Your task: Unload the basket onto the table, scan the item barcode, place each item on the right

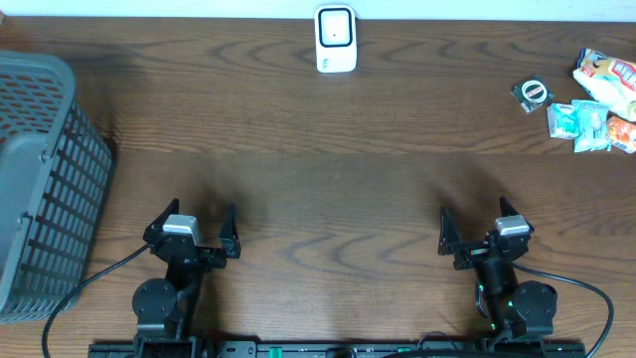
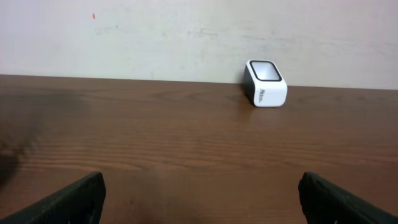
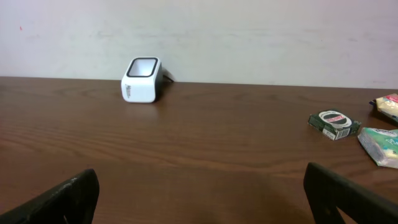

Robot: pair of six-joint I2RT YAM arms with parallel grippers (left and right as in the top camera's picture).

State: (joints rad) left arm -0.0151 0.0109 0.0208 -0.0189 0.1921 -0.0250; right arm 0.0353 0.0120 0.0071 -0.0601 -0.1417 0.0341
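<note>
A white barcode scanner (image 1: pixel 336 39) with a dark window stands at the table's far edge, middle; it also shows in the left wrist view as the scanner (image 2: pixel 265 83) and in the right wrist view as the scanner (image 3: pixel 142 79). Several small packaged items (image 1: pixel 593 104) lie at the far right, among them a small dark round-labelled pack (image 1: pixel 532 92) (image 3: pixel 334 124) and a light blue packet (image 1: pixel 576 121) (image 3: pixel 382 145). My left gripper (image 1: pixel 195 223) (image 2: pixel 200 193) rests open near the front left, nothing between its fingers. My right gripper (image 1: pixel 476 223) (image 3: pixel 200 193) stands open at the front right, empty too.
A grey plastic basket (image 1: pixel 40 189) with slatted walls stands at the left edge of the wooden table (image 1: pixel 328 169). Black cables run from both arm bases along the front edge. A pale wall rises behind the table.
</note>
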